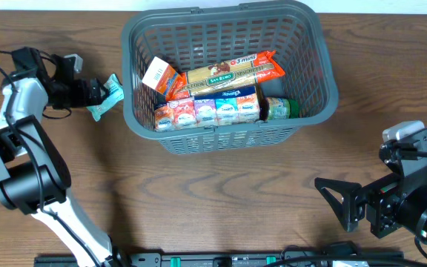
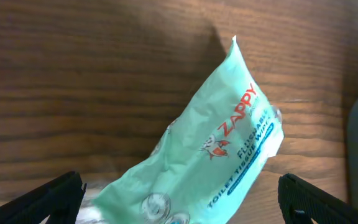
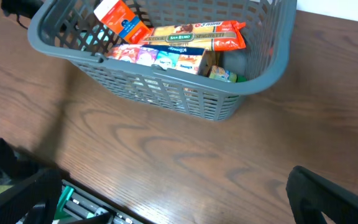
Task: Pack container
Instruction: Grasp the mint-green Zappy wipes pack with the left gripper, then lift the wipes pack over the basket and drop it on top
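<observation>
The container (image 1: 228, 138) sits top-centre, part filled: stiff lattice plastic, probably best held by its thick rim. Just left of it, the left gripper (image 1: 95, 94) is open over 1 end of a wipes pack (image 2: 229, 143), likely soft, light and slippery. The right gripper (image 1: 333, 204) gapes empty.
</observation>
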